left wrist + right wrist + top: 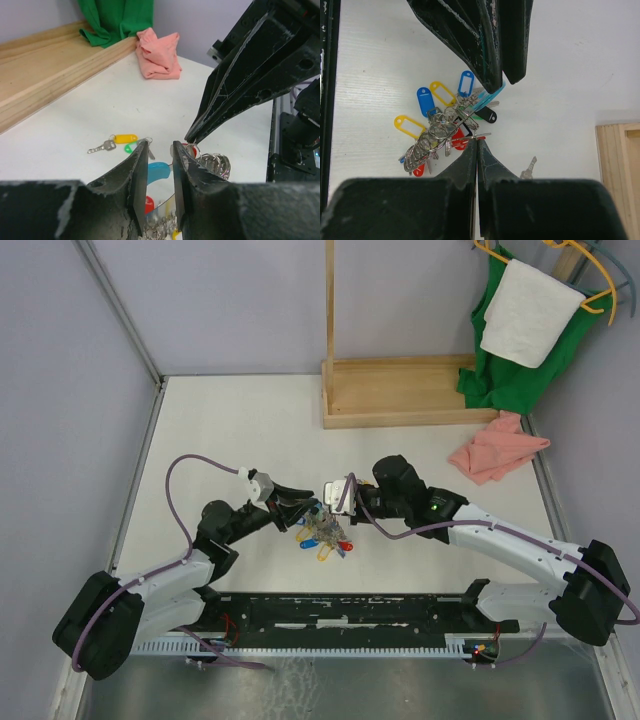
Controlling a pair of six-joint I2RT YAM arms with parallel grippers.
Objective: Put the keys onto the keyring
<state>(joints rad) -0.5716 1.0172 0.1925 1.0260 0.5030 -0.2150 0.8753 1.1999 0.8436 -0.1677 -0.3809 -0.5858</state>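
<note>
Both arms meet mid-table (230, 430), right at the keyring (445, 127). It hangs in the air as a messy bunch of small rings and keys with blue, yellow, red and black tags.

The left gripper (159, 145) has its jaws a bit apart, and the ring's light-blue band (159, 171) shows in the gap. I honestly can't tell if the fingers are touching it.

The right gripper (477, 142) comes in from the other side with its jaws pressed tight together. The tips sit right at the edge of the bunch by a red tag, but it's too cluttered to say if they've nipped anything.

One yellow-tagged key (122, 138) lies on its own on the table, just beyond the bunch and not on the ring.

Further back are a wooden stand base (400, 395) and a crumpled pink cloth (497, 450). A green cloth (505, 365) and a white towel (528, 312) hang in the far right corner.
</note>
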